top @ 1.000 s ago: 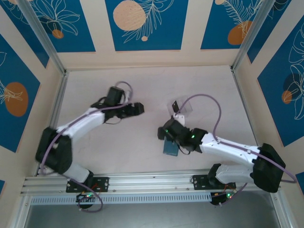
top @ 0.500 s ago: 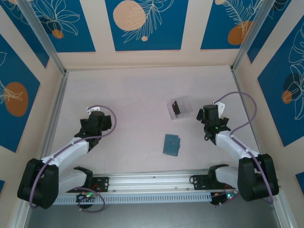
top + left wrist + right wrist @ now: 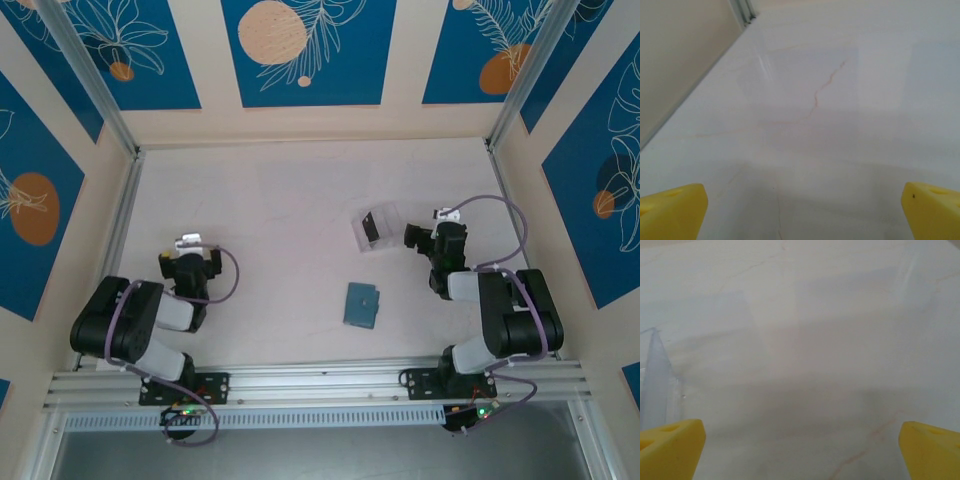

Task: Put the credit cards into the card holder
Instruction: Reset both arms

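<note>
Teal holder [image 3: 361,305] lies on the surface [image 3: 270,200], apart from both arms. One dark card [image 3: 370,226] leans in the clear box [image 3: 388,214] beyond it, so we judge the job unfinished. Whether other cards are already inside the holder, we cannot tell. Our left hand [image 3: 802,210] and right hand [image 3: 802,450], the latter near the box, gape wide, gripping nothing.

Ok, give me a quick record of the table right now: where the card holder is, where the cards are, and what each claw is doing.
card holder: flat on the table, between the two arms, nothing touching it
credit card: one dark card seen, inside the clear box
clear box: farther from the arm bases than the card holder, apart from it
left claw: open, empty, over bare table
right claw: open, empty, beside the clear box
</note>
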Tool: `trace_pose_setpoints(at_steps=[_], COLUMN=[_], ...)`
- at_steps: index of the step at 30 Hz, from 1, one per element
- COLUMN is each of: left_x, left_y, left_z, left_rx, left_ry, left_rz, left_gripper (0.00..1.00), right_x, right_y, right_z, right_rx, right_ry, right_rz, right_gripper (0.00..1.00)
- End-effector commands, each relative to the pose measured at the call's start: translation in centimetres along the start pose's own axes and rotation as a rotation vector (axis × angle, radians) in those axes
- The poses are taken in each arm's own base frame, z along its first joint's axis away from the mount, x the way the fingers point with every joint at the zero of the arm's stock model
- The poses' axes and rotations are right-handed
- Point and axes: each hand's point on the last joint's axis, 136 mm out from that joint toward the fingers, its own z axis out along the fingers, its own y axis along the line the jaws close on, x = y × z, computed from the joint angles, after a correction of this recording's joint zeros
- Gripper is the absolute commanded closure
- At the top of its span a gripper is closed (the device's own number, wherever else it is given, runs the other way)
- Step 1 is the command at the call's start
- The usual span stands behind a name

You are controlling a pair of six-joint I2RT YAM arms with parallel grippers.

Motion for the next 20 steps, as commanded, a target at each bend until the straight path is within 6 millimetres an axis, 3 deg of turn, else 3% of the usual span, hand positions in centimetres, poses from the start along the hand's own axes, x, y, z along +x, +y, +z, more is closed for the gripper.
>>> trace_pose_setpoints(at_steps=[1, 3, 5, 6, 13, 20], left_x=[-5.2, -5.2, -4.4, -4.8, -4.9, -4.8], left_y=[-1.8, -1.9, -2.2, -2.7, -5.8, -6.3], left_z=[0.6, 2.2, 2.5, 2.9, 2.7, 2.6], left_rx=[0.169, 0.166, 0.179, 0.192, 0.308, 0.359], left_ry=[-0.157, -0.167, -0.06, -0.089, -0.065, -0.06], left_rz=[-0.062, -0.069, -0.06, -0.042, 0.063, 0.063], left_gripper=[0.0, 0.0, 0.0, 0.0, 0.0, 0.0], right_x=[-1.9, -2.1, -2.0, -2.0, -2.1, -2.0], right_y=[1.4, 1.6, 1.6, 1.6, 1.6, 1.6], right_z=[0.0, 0.1, 0.1, 0.1, 0.0, 0.1], right_rx=[-0.094, -0.088, -0.09, -0.088, -0.091, -0.093], right_ry=[-0.092, -0.101, -0.098, -0.097, -0.098, -0.095], right_rz=[-0.015, -0.029, -0.029, -0.031, -0.026, -0.026], right_gripper=[0.01, 0.01, 0.01, 0.01, 0.01, 0.01])
